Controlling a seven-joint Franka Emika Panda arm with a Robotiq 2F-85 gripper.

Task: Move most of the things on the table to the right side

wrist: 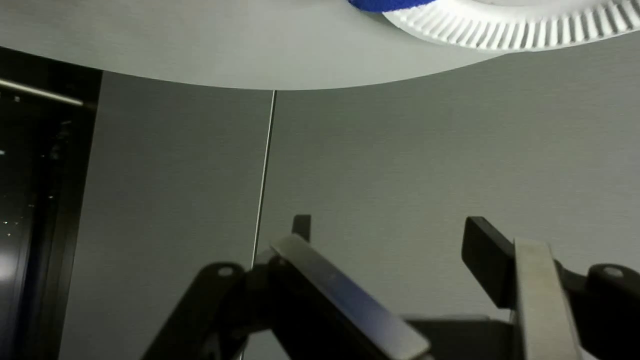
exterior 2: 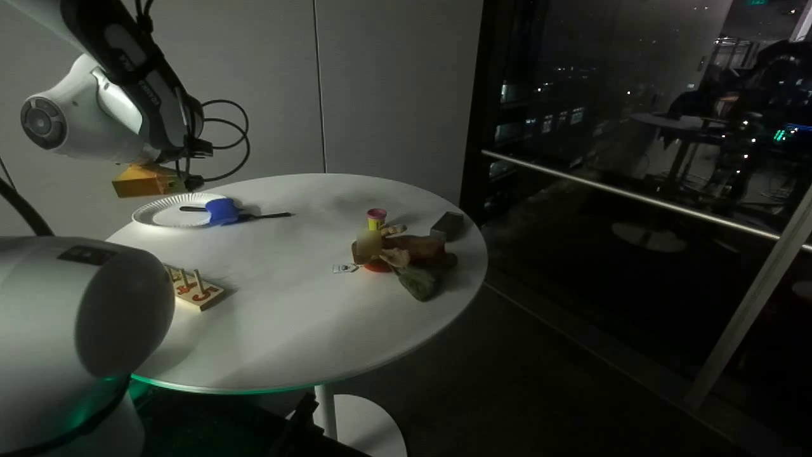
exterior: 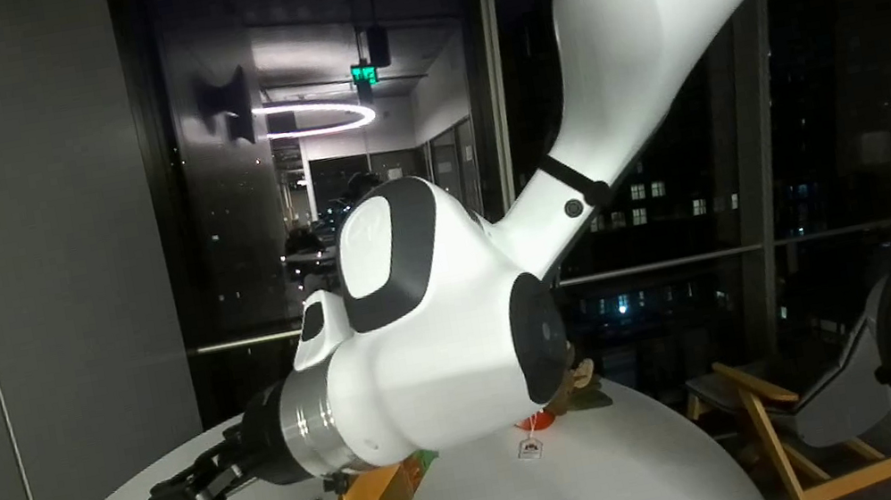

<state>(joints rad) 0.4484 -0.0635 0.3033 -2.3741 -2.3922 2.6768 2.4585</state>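
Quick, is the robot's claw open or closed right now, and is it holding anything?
Claw: open, fingers apart, with nothing between them in the wrist view.

The worktop (exterior 2: 285,317) is looking smooth, the plate (wrist: 525,32) is showing ribbed paper, the cloth (exterior 2: 222,211) is looking matt, the peg board (exterior 2: 195,294) is showing wood; the arm (exterior: 431,379) is gleaming like plastic, its wrist ring (exterior: 311,422) like metal.

The table (exterior 2: 298,330) is showing plain white; the paper plate (exterior 2: 168,218) is matching it, its rim repeating radial ridges. The cloth (exterior 2: 222,211) is standing out in solid blue, the box (exterior 2: 143,183) in yellow-orange. The pegboard (exterior 2: 196,296) is displaying red numerals on pale wood. The tub (exterior 2: 376,223) is pairing yellow with a pink lid (exterior 2: 377,213). Black is dominating the gripper (wrist: 387,227), white the arm (exterior: 432,388).
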